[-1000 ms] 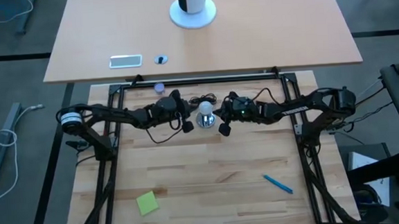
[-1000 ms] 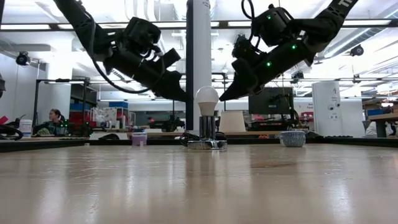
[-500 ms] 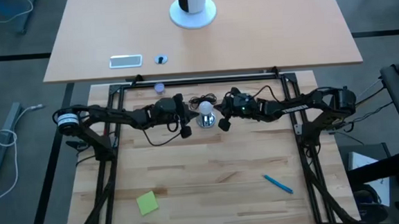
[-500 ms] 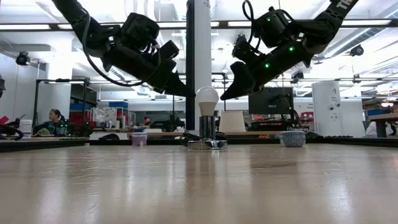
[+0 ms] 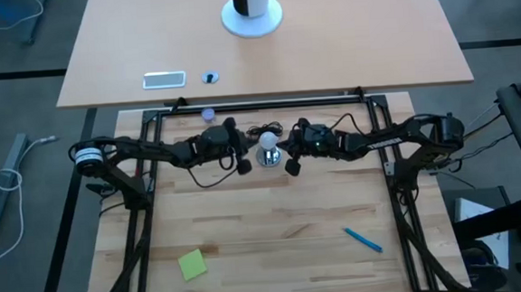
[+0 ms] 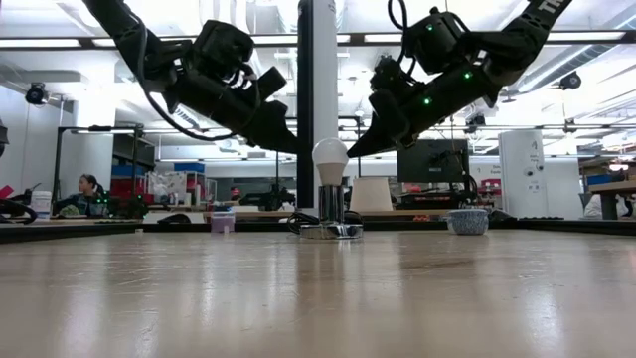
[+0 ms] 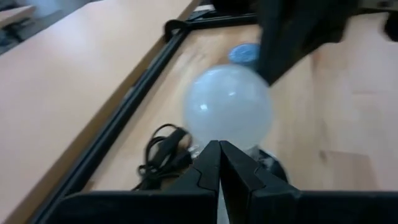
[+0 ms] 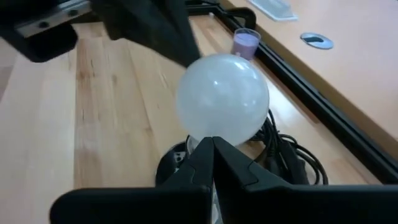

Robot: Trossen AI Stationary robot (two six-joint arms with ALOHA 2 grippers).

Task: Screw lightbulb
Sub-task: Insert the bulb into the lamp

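Note:
The white frosted lightbulb [image 5: 266,140] stands upright, its narrow end in the shiny silver socket [image 6: 331,204], which rests on its round foot on the table near the far edge. The bulb also shows in the low view [image 6: 331,156] and in both wrist views [image 7: 229,102] [image 8: 222,96]. My left gripper [image 5: 248,148] hangs shut just left of the bulb at the height of its top. My right gripper [image 5: 285,148] hangs shut just right of it. Both slant down toward the bulb. In the wrist views their shut tips [image 7: 219,145] [image 8: 212,142] sit in front of the bulb, and I see no touch.
The socket's black cord [image 5: 265,128] lies coiled behind it. A small purple cup [image 5: 208,115] stands by the black frame rail [image 5: 258,102] at the far edge. A blue pen [image 5: 363,239] and a green note [image 5: 193,264] lie nearer. A person [image 6: 87,189] sits far off.
My left gripper has swung a little toward the bulb and drawn back again, ending slightly higher than before. My right gripper has barely shifted. The bulb and socket have stayed where they were.

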